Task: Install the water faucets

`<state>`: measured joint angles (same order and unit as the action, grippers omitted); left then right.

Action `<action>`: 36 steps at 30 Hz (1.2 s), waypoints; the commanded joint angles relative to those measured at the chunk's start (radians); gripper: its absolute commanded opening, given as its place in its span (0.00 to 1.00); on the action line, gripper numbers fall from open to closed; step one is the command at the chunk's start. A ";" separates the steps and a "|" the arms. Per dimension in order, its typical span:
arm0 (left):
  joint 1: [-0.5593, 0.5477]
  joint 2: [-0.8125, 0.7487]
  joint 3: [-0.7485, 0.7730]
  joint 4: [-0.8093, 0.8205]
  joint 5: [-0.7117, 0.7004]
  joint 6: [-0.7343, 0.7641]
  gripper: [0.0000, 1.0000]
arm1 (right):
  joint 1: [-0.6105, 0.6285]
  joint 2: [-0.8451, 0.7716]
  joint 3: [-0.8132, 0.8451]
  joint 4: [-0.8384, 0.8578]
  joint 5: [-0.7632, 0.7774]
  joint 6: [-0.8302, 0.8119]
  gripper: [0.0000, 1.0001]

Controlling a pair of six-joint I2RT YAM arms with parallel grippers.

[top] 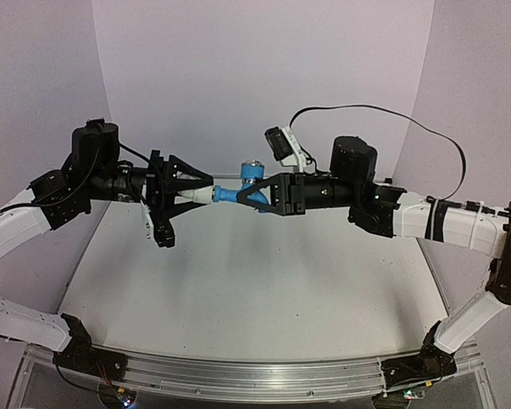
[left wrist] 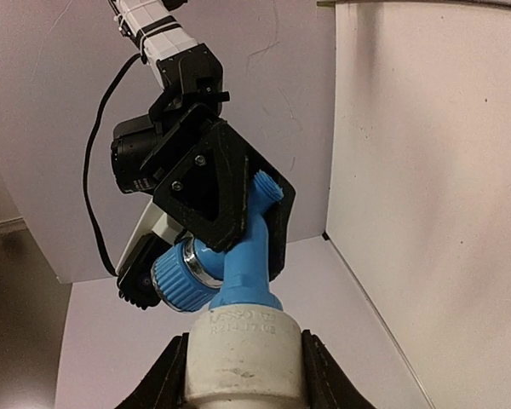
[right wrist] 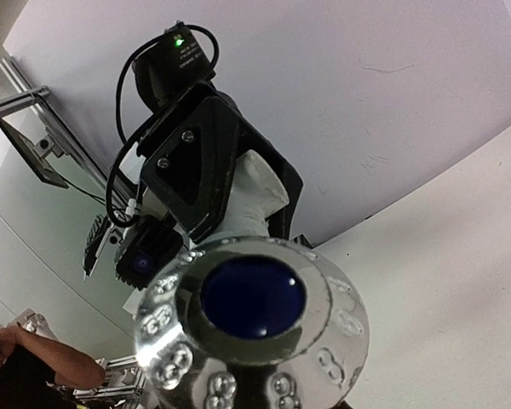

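Up over the middle of the table (top: 238, 290), in the top external view, both arms reach in toward each other and meet in mid-air. The left gripper (top: 192, 192) is clamped on a small white fitting (top: 203, 196), and the right gripper (top: 260, 198) is squeezing the light-blue tap (top: 228, 194), so the tap is off the table and held between the two tools. Its silvery knob (top: 253, 170) sticks up just above the right fingers. The tap's end is right up against the fitting, pretty much in line with it. Left wrist view next: the white fitting (left wrist: 243, 354) fills the bottom of the shot, pinched between that gripper's own black fingers (left wrist: 166, 375). The tap (left wrist: 238, 273) rises straight out of the fitting's top, with the knob (left wrist: 183, 281) off to the left and the spout end poking up to the right. The right gripper (left wrist: 238, 213) has its black plates closed on the tap body. I can't tell how deep the stem sits in the fitting. Right wrist view: the knob (right wrist: 255, 298) is huge and close, shiny with a dark blue centre, and it blocks most of the tap. Behind it the white fitting (right wrist: 255, 192) sits pinched in the left gripper (right wrist: 243, 183). A person's arm (right wrist: 34, 362) shows at the bottom left corner.
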<state>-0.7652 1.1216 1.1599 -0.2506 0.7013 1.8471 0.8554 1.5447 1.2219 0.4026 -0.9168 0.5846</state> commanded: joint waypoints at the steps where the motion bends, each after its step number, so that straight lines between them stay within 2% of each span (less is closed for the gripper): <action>1: -0.043 0.010 -0.029 -0.007 -0.029 0.045 0.00 | -0.015 -0.028 0.064 0.084 0.203 0.099 0.04; 3: -0.043 -0.004 -0.045 -0.008 -0.023 -0.018 0.00 | -0.015 -0.025 0.063 0.068 0.220 0.085 0.21; 4: -0.043 -0.009 -0.051 -0.008 -0.024 -0.073 0.00 | -0.015 -0.020 0.066 0.051 0.222 0.074 0.35; 6: -0.043 -0.013 -0.048 0.004 -0.033 -0.195 0.00 | -0.017 -0.010 0.075 0.011 0.229 0.043 0.72; 7: -0.040 -0.011 -0.040 0.020 -0.042 -0.290 0.00 | -0.018 -0.008 0.079 -0.023 0.243 0.015 0.85; 8: -0.034 -0.007 -0.031 0.039 -0.052 -0.383 0.00 | -0.019 -0.008 0.080 -0.054 0.258 -0.023 0.94; 9: -0.027 -0.001 -0.025 0.058 -0.062 -0.460 0.00 | -0.022 -0.009 0.080 -0.077 0.277 -0.056 0.98; 18: 0.026 0.100 0.002 0.177 -0.194 -1.049 0.00 | -0.051 -0.088 0.001 -0.291 0.539 -0.264 0.98; 24: 0.034 0.151 0.020 0.212 -0.329 -1.454 0.00 | -0.053 -0.195 -0.122 -0.310 0.579 -0.441 0.98; 27: 0.035 0.159 0.027 0.216 -0.446 -1.715 0.00 | -0.053 -0.220 -0.159 -0.308 0.585 -0.618 0.98; 29: 0.039 0.164 0.033 0.215 -0.517 -1.962 0.00 | -0.052 -0.223 -0.177 -0.307 0.597 -0.744 0.98; 31: 0.050 0.157 0.023 0.191 -0.496 -2.197 0.00 | -0.051 -0.223 -0.189 -0.303 0.608 -0.874 0.98; 33: 0.070 0.148 0.027 0.147 -0.431 -2.368 0.00 | -0.051 -0.227 -0.204 -0.286 0.605 -0.979 0.98; 36: 0.098 0.148 0.024 0.151 -0.325 -2.667 0.00 | -0.049 -0.239 -0.287 -0.186 0.568 -1.232 0.98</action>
<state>-0.6985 1.2960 1.1238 -0.1370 0.2823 -0.2904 0.8028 1.3403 1.0155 0.0949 -0.3346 -0.2550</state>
